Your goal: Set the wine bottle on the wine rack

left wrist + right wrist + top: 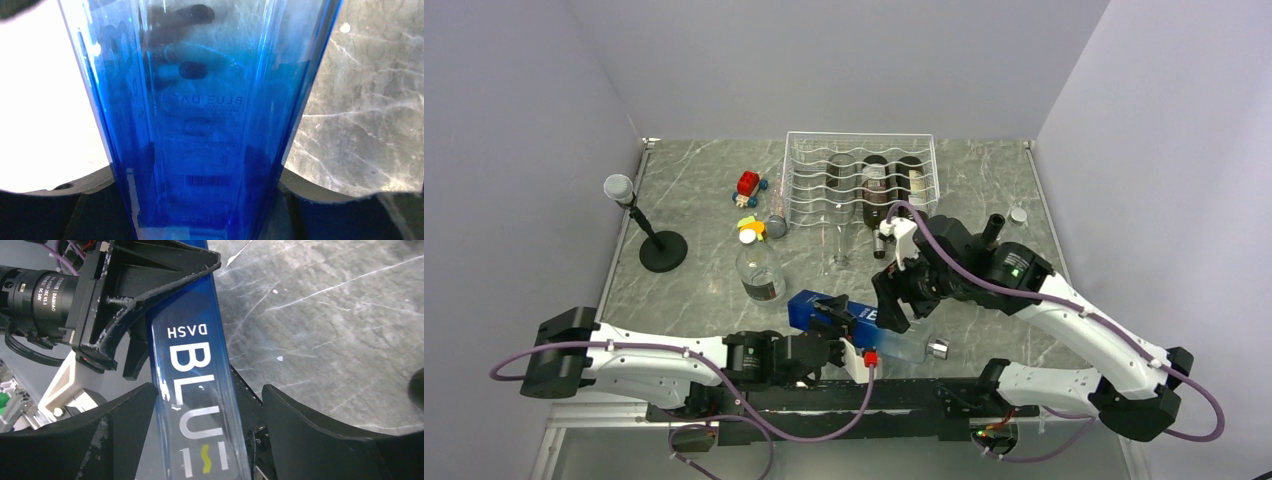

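My left arm (649, 358) and right arm (1089, 335) wear smooth white shells, broken by chunky black joints. A purple cable (972, 278) snakes along each. A green light (1016, 270) glows on my right side, and a red tab (870, 357) sits by my left claw (836, 322). My right claw (210, 395) has matte black fingers (320, 440), scuffed grey at the edges; the motor on my left wrist is black with white lettering.

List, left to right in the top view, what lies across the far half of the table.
Microphone on its stand → red toy → white wire wine rack → small white cap.
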